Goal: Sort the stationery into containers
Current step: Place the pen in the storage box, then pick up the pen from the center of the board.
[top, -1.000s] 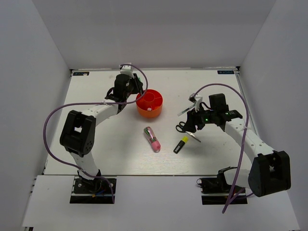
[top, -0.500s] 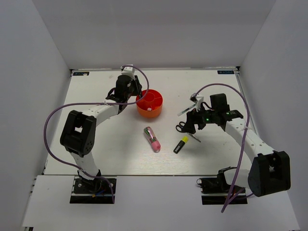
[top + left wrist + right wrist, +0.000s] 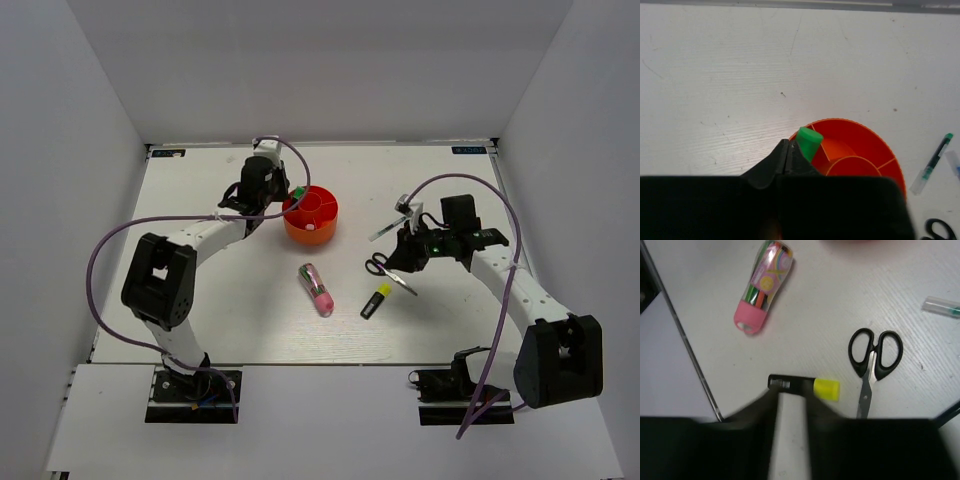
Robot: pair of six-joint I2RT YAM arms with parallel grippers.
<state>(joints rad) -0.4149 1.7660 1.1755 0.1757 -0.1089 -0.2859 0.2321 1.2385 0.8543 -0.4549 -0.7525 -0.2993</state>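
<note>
Fingertips point(image 3: 781, 154) of the left gripper point(image 3: 787, 146) were pinched together with nothing between them. The marker point(image 3: 809, 142) stood free just beside them, its green end up in an outer compartment at the rim of the organiser point(image 3: 867, 142). Across the table, the right gripper point(image 3: 789, 401) had its fingers point(image 3: 759, 407) apart and blurred, with bare tabletop showing in the gap. They held nothing, and the highlighter point(image 3: 812, 386) lay just past their tips, its black barrel toward the gap. The scissors point(image 3: 875, 360) lay closed just beside the highlighter's yellow end, the pink-ended case of pens lay well off on the other side, and the clear pen point(image 3: 940, 306) sat near the scissors' handles at the edge of the wrist view. Compared with a second earlier, the green end now showed from overhead at the organiser's left rim, where only the left gripper had shown before. The right gripper had drawn slightly back toward its own side, uncovering more of the scissors. The highlighter, pink-ended case, clear pen and organiser lay where they had been. The table point(image 3: 200, 300) was white, faintly scratched and speckled, and boxed in on three sides by plain pale walls point(image 3: 320, 70).
</note>
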